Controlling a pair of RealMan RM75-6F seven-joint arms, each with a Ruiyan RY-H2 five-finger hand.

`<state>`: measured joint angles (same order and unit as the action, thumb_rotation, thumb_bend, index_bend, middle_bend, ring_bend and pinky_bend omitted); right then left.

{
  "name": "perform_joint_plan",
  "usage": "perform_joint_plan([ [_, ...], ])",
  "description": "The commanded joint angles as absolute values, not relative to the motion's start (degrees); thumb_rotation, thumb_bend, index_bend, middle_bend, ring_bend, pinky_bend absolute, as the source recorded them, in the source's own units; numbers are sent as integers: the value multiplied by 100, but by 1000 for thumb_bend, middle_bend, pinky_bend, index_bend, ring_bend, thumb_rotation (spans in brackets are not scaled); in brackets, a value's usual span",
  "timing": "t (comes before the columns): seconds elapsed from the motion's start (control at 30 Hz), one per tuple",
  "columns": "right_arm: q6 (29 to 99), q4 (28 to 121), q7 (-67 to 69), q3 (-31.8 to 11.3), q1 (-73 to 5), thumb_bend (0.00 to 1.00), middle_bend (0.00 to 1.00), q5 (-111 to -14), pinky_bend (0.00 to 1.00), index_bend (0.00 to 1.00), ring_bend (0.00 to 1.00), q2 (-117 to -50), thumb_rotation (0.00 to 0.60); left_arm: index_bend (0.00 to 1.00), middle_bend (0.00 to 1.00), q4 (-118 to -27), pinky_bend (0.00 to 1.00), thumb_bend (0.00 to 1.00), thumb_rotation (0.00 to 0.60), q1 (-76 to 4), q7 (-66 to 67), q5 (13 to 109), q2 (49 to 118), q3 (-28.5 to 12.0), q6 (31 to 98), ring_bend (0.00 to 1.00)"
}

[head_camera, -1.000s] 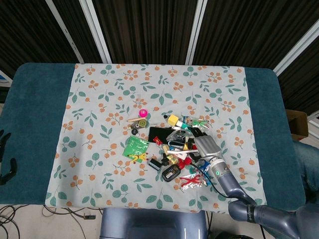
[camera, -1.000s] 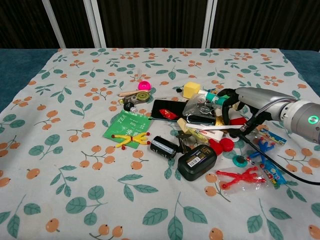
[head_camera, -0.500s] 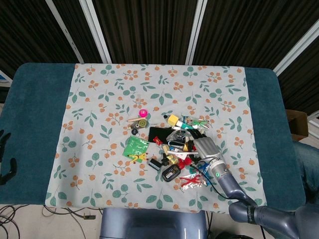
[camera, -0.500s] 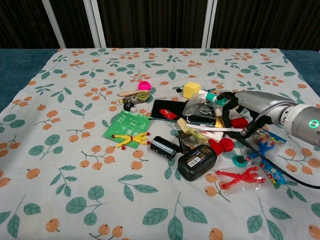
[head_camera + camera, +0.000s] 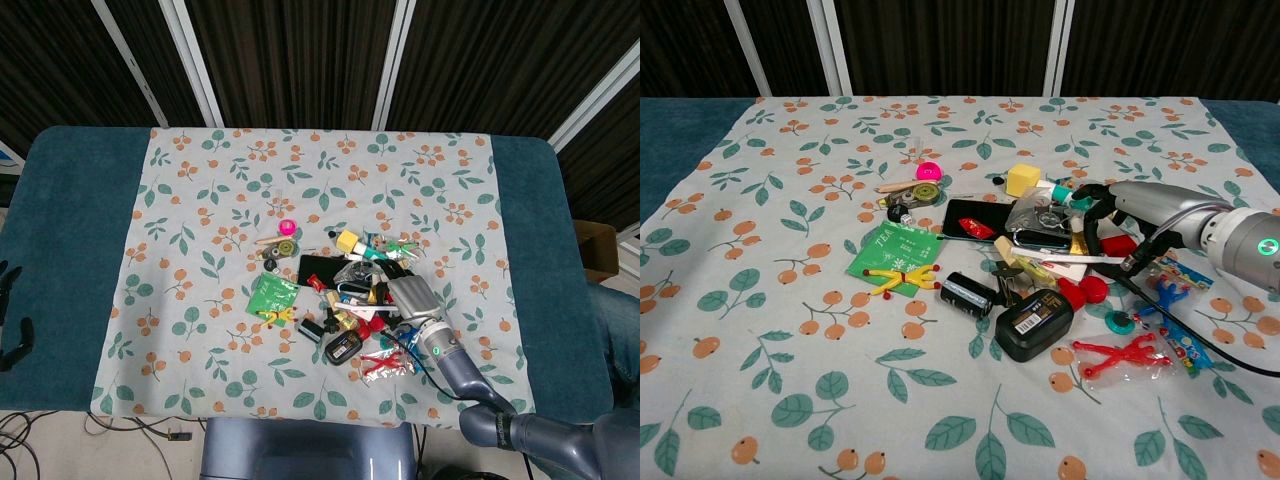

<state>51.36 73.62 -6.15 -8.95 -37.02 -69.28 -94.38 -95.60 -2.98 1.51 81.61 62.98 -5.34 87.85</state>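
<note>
The right hand (image 5: 1110, 215) hangs low over the heap of little toys, fingers curled down beside the shiny clear packet (image 5: 1040, 222) on the black phone (image 5: 975, 220). I cannot tell if it grips anything. Best go slow and pinch just the white stick, so the red block (image 5: 1120, 244) stays put.

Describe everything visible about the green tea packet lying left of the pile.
The green tea packet is a flat, roughly square sachet, glossy like foil or plastic, with pale lettering reading TEA near its upper left corner. It lies flat on the floral tablecloth at the left edge of the clutter, turned diamond-wise. A yellow stick figure toy with red tips sprawls over its lower corner. Nothing else visibly touches it; the right hand works well to its right.
</note>
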Motion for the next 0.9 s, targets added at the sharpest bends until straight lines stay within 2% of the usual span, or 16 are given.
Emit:
perform_joint_plan([
  [0.03, 5128, 7380, -601, -901, -3708, 499, 75, -6929, 229, 625, 38, -9429, 600, 51, 0, -9564, 87, 572, 600, -297, 147, 8159, 6296, -535, 8785, 0],
  [0.47, 5185, 7828, -363, -971, -3665, 513, 75, -6976, 229, 639, 39, -9122, 600, 51, 0, -9577, 87, 572, 600, -295, 104, 8156, 6283, -536, 8782, 0],
  [0.9, 4873, 8990, 1029, -1315, -3606, 511, 75, -7045, 229, 644, 38, -8036, 600, 52, 0, -9571, 87, 572, 600, -285, 108, 8181, 6293, -521, 8801, 0],
])
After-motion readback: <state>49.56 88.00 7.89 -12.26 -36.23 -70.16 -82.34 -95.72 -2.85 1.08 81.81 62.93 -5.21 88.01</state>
